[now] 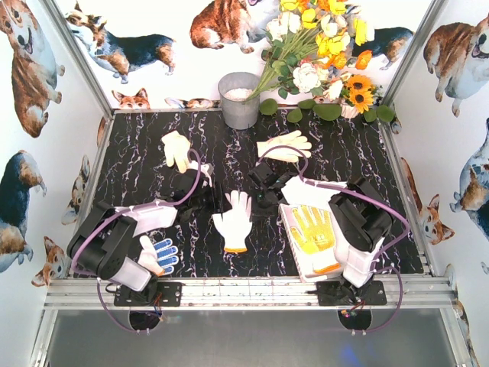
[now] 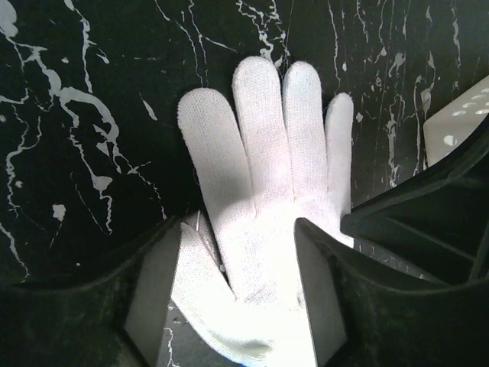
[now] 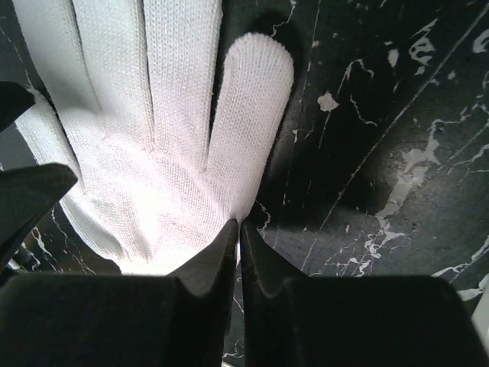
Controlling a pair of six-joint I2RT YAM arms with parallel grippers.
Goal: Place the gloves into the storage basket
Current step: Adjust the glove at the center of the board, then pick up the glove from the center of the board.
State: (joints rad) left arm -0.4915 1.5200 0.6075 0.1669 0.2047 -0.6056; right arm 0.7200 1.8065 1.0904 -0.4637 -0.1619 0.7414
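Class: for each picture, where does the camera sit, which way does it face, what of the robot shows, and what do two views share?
Top external: above and behind the bases, looking down on the table; the left arm and right arm show.
Left wrist: on the left arm, looking down past its open left pincer at the white glove.
Right wrist: on the right arm, looking down past its shut right pincer at that glove's edge.
Shared: both wrist views show that one white glove.
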